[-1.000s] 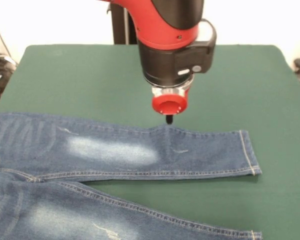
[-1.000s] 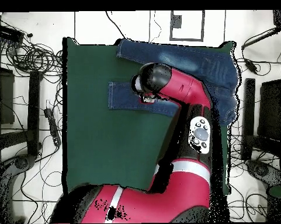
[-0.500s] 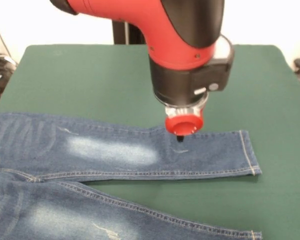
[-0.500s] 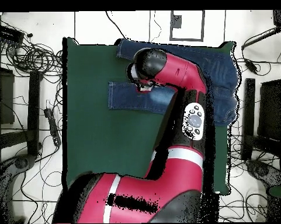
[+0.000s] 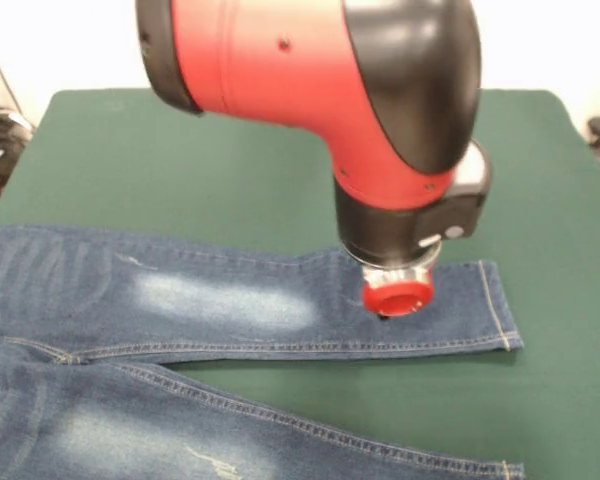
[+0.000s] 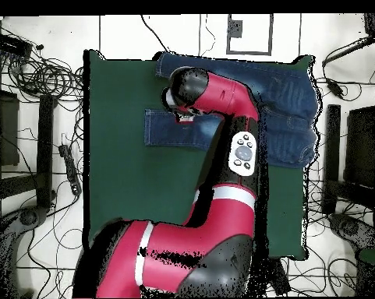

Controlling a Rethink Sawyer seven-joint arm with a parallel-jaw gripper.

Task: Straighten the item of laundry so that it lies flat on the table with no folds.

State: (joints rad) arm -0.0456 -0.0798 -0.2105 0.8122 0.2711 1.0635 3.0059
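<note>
Hovering low over the far leg of the jeans [image 5: 230, 300], my gripper [image 5: 384, 314] sits close to the denim near the cuff end; whether it is open or closed I cannot tell, since the red collar hides nearly all of the tip. The jeans lie on the desk [image 5: 180, 160], along its near side in the front view, waist toward the left edge and partly out of frame, cuffs at the right. The long axis runs left to right, and both legs look nearly flat. Judgement: the step in hand is positioning for a smoothing or pulling contact. The next move calls for a light descent onto the fabric, then a draw toward the cuff, along the leg.
</note>
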